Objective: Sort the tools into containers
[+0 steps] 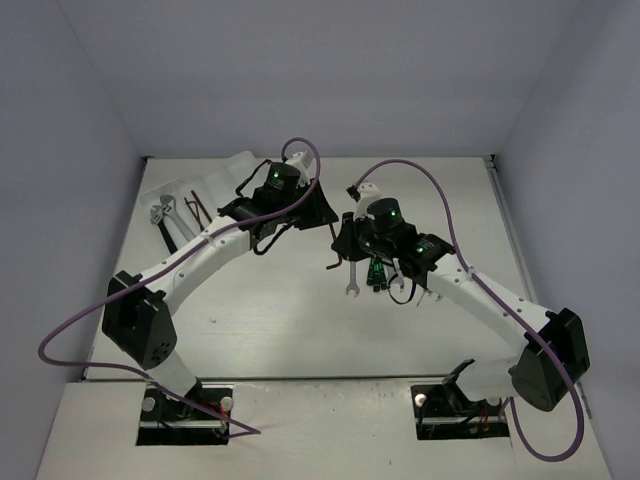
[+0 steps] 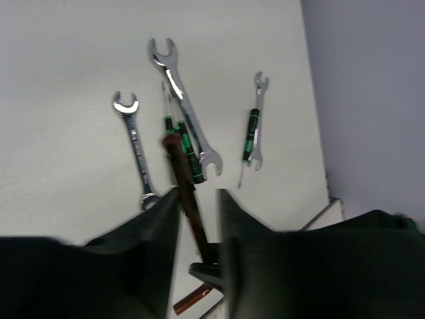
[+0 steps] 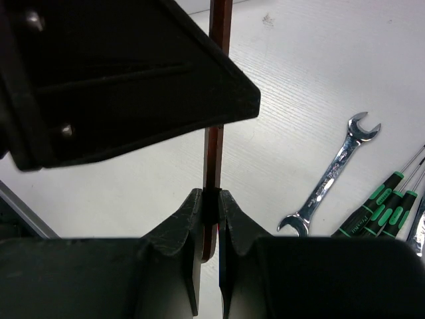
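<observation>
Right gripper, hex key pinched between its fingertips

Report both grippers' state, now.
Left gripper: open, its fingers apart on either side of the hex key, not clamping it.
Right gripper: shut on the hex key.

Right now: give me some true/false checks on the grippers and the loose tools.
1. The right gripper is shut on the hex key. True.
2. The left gripper is clamped on that key too. False: its jaws stand apart, with a gap showing beside the key.
3. No wrench lies on the table. False: three wrenches lie on it.
4. Green-marked screwdrivers lie on the table beside a wrench. True.
</observation>
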`<action>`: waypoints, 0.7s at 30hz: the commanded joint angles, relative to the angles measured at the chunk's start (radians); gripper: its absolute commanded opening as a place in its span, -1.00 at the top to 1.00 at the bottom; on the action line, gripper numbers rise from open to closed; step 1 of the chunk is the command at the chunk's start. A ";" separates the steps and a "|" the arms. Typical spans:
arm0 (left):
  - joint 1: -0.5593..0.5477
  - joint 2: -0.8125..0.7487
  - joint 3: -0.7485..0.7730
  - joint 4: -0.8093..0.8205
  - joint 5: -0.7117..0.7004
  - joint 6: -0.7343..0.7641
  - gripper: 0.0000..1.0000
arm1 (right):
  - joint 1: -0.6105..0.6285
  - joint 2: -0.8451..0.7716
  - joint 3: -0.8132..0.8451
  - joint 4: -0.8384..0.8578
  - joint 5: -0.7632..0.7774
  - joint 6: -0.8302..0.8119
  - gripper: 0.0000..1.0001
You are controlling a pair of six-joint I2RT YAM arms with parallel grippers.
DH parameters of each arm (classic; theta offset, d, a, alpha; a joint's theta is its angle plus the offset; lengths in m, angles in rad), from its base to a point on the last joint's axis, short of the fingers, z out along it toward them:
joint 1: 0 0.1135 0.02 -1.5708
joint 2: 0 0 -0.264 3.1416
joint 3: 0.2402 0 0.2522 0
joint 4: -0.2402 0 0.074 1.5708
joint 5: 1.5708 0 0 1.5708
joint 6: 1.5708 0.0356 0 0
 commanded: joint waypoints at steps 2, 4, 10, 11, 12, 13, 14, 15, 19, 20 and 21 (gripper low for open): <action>-0.009 -0.007 0.066 0.037 -0.050 -0.008 0.92 | 0.027 -0.049 0.002 0.112 -0.015 0.015 1.00; -0.009 -0.001 0.069 0.038 -0.043 -0.001 1.00 | 0.028 -0.049 0.001 0.114 -0.012 0.015 1.00; 0.037 0.004 0.086 -0.008 -0.084 0.067 1.00 | 0.027 -0.058 -0.015 0.108 0.040 0.024 -0.13; 0.072 0.003 0.086 -0.023 -0.086 0.086 1.00 | 0.027 -0.065 -0.023 0.103 0.056 0.027 -0.23; 0.104 0.004 0.083 -0.031 -0.092 0.097 1.00 | 0.025 -0.076 -0.031 0.102 0.063 0.026 -0.28; 0.170 0.008 0.082 -0.039 -0.089 0.107 1.00 | 0.025 -0.084 -0.044 0.099 0.070 0.030 -0.35; 0.209 0.012 0.087 -0.046 -0.078 0.116 1.00 | 0.025 -0.103 -0.053 0.095 0.089 0.033 -0.37; 0.252 0.018 0.088 -0.054 -0.077 0.129 1.00 | 0.025 -0.113 -0.061 0.090 0.097 0.036 -0.39; 0.437 0.129 0.217 -0.138 -0.092 0.230 1.00 | 0.024 -0.170 -0.103 0.048 0.140 0.044 -0.41; 0.488 0.159 0.243 -0.142 -0.094 0.240 1.00 | 0.023 -0.183 -0.117 0.041 0.155 0.047 -0.42; 0.526 0.195 0.267 -0.149 -0.096 0.252 1.00 | 0.023 -0.198 -0.128 0.025 0.172 0.052 -0.42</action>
